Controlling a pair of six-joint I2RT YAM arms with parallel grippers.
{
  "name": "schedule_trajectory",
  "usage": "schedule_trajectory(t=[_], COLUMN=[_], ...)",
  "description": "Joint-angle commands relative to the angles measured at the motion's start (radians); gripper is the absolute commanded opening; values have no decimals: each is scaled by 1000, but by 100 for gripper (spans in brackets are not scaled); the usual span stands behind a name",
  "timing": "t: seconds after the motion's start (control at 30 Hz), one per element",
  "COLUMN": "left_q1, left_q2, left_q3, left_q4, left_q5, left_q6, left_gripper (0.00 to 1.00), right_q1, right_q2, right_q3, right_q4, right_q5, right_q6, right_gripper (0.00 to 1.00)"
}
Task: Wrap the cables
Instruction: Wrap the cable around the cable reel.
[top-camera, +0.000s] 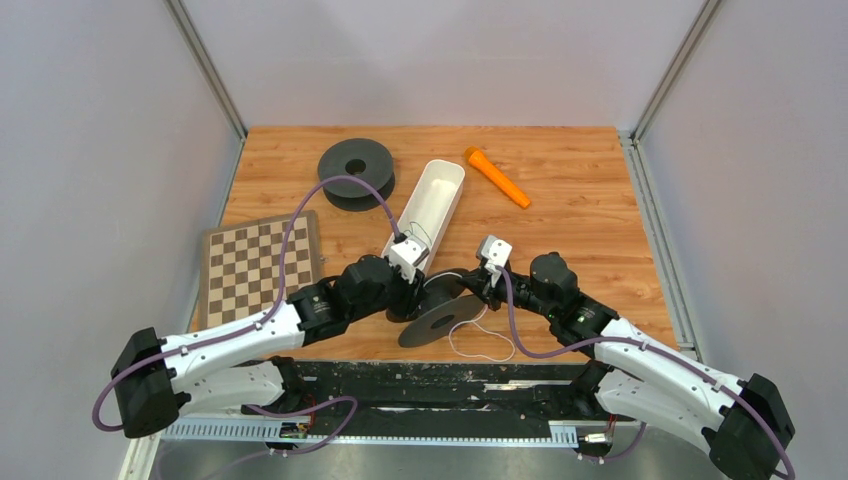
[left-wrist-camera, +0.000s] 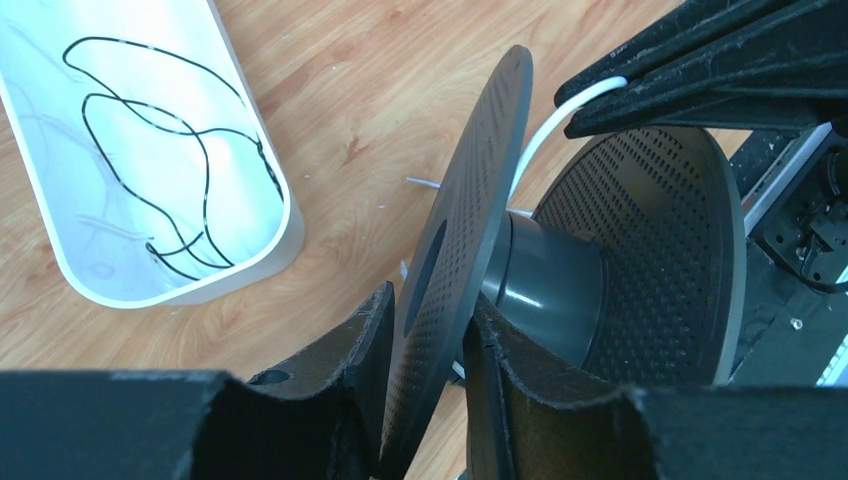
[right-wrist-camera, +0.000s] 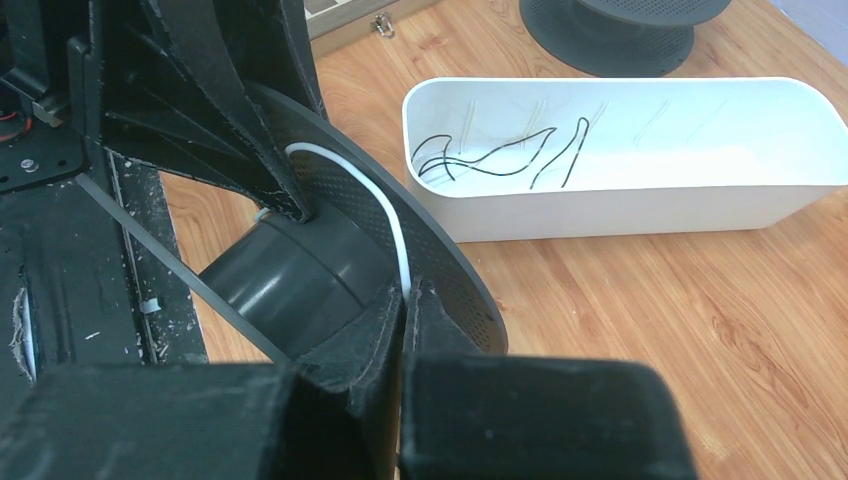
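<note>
My left gripper (left-wrist-camera: 430, 300) is closing on one flange of a black perforated spool (left-wrist-camera: 640, 230), which is tilted; in the top view the left gripper (top-camera: 415, 295) and the spool (top-camera: 440, 312) are near the table's front edge. My right gripper (right-wrist-camera: 408, 295) is shut on the whitish cable (right-wrist-camera: 372, 188), which arcs over the spool's grey hub (right-wrist-camera: 285, 280). The rest of this cable lies in a loop on the table (top-camera: 482, 345). The dark cable (left-wrist-camera: 200, 170) lies coiled in the white tub (left-wrist-camera: 275, 245), also seen in the right wrist view (right-wrist-camera: 500, 155).
A second black spool (top-camera: 357, 172) stands at the back left. The white tub (top-camera: 445, 180) lies just behind the grippers. An orange tool (top-camera: 497, 177) lies at the back right. A checkerboard (top-camera: 262, 265) sits at the left. The black base strip (top-camera: 430, 385) runs along the front.
</note>
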Motion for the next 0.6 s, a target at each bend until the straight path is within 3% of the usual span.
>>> schedule_trajectory(t=[0.0, 0.2, 0.47, 0.57], left_q1=[0, 1, 2, 2], left_q2=[21, 21, 17, 20], left_q3=[18, 6, 6, 18], left_q4=[44, 29, 18, 2], left_q5=[-18, -47, -29, -2], left_q6=[-17, -19, -5, -8], left_gripper=[37, 26, 0, 0], right_q1=[4, 3, 4, 4], right_q2=[-11, -13, -16, -15], right_q3=[-3, -12, -15, -12], right_q4=[-2, -3, -3, -3], right_q5=[-14, -2, 8, -7], right_q6=[-13, -7, -1, 8], right_gripper=[0, 2, 3, 6])
